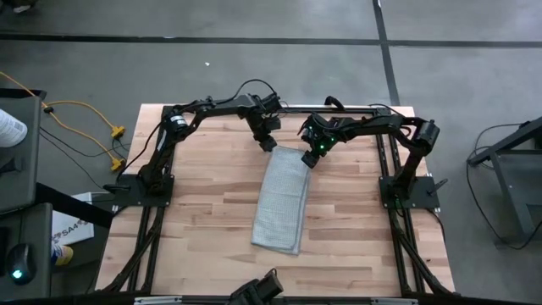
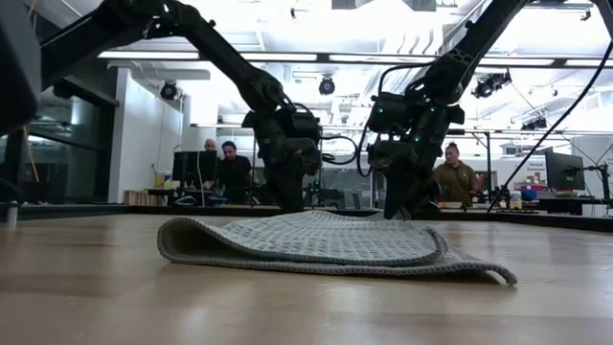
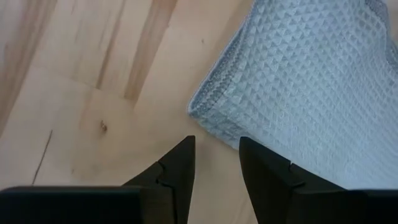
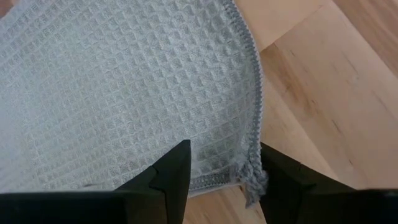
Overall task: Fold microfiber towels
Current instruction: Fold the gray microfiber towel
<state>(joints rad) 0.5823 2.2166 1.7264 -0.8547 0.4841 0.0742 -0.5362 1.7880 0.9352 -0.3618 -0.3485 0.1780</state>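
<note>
**A:** Where does the microfiber towel [image 1: 283,202] lie relative to the two grippers?

**B:** It sits mid-table on the wooden tabletop [image 1: 203,220] as a long narrow strip, already doubled over lengthwise by the look of the rolled edge in the low view. Its long axis runs from the far end, by the grippers, toward the near edge. Both grippers are at the far short end: the left gripper [image 1: 269,141] over the strip's left far corner, the right gripper [image 1: 317,152] over its right far corner.

**A:** Which is closer to the cloth?

**B:** The right, I'd judge. In its wrist view the stitched hem and frayed corner lie right between its fingers [image 4: 171,174]. The left has the corner just ahead of its fingertips, bare wood beneath.

**A:** Jaws?

**B:** Both pairs stand apart with nothing clamped (the left's gap looks narrower).

**A:** And the material?

**B:** Soft light grey-blue waffle weave, a grid of small raised cells with an overlocked border. It is limp, so a shallow pinch might catch only one layer.
</note>
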